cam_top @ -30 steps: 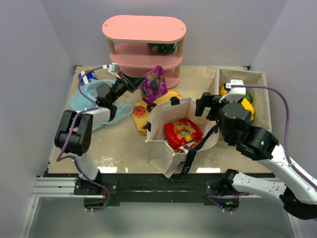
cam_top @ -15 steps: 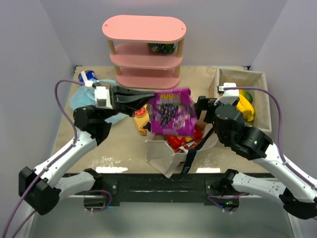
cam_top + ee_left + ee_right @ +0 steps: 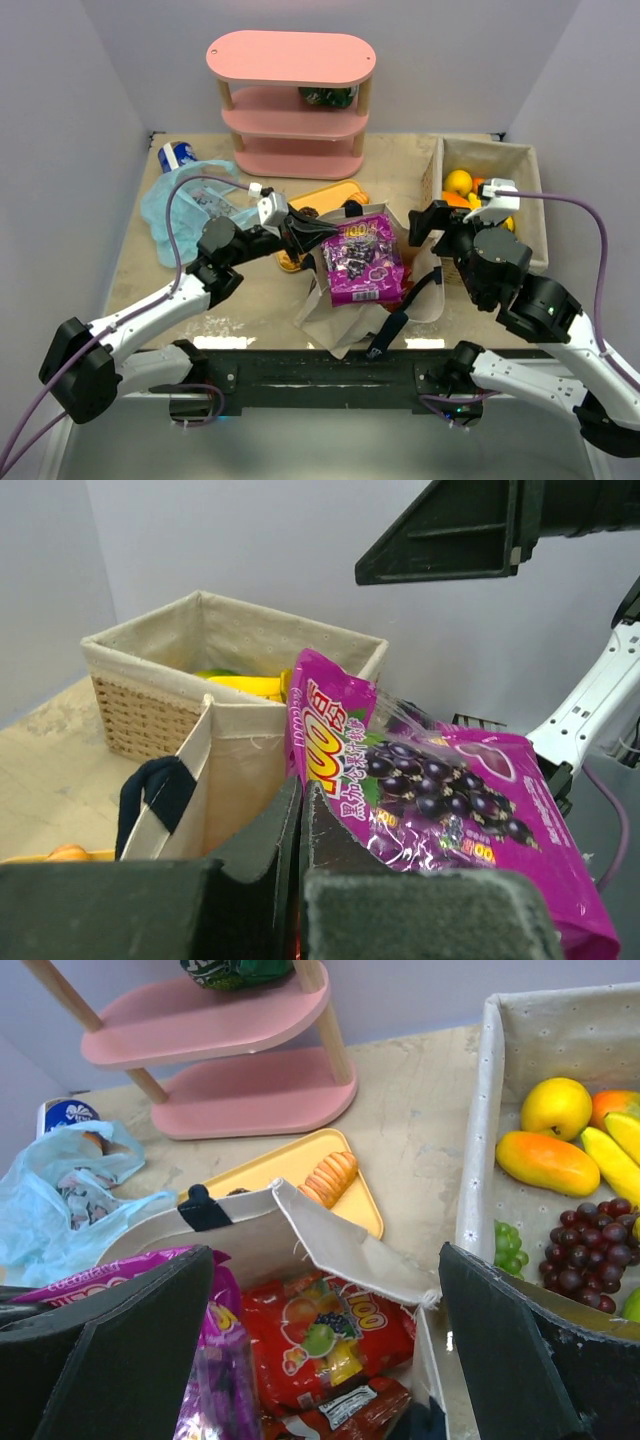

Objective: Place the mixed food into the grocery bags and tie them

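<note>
L claw [image 3: 322, 233] holding the purple snack packet [image 3: 365, 260] over the cream tote [image 3: 328, 316]

L fingers pinched shut on the packet's top-left edge; packet hangs tilted across the tote's mouth, can't tell if it touches the rim; red snack packet [image 3: 320, 1335] lies down inside the tote; R claw [image 3: 328, 1252] is spread wide w/ nothing in it, hovering over the tote's right side, near the wicker basket [image 3: 436, 168]; light-blue plastic bag [image 3: 185, 205] sits crumpled at back left, well apart from the tote.
</note>
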Controlling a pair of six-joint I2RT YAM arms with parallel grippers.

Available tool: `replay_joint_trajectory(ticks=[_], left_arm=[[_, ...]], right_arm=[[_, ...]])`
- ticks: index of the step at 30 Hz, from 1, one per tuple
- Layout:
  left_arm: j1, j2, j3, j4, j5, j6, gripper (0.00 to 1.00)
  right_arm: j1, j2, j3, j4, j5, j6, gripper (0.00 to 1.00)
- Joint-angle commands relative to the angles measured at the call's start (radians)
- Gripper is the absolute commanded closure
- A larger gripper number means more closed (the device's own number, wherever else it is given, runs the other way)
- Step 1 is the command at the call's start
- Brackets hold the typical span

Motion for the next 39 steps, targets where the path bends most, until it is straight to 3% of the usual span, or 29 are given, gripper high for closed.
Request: replay_joint_trajectory(ticks=[1,13,23,32,39], left_arm=[[-0.011,-0.038,0.113,0.045,-0.023,0.019,1.0],[-0.011,0.034,0.219,0.103,-0.071,0.003,1.0],[-0.011,0.039,0.177,0.083,-0.077,0.026,1.0],[-0.011,0.115,0.391,0.019,-0.039,0.055,1.0],[-0.011,0.111,0.308,0.029,-0.016,0.034,1.0]], right_arm=[[-0.003,-0.005,0.013,0.001,-0.001,0.027,0.01],[-0.003,0.034,0.018,-0.01,-0.006,0.034,0.01],[-0.002,0.037,0.015,-0.012,0.013,0.026,0.01],[-0.002,0.038,0.021,-0.03,0.034,0.027,0.01],[-0.002,0.04,0.021,-0.031,0.045,0.024,0.01]])
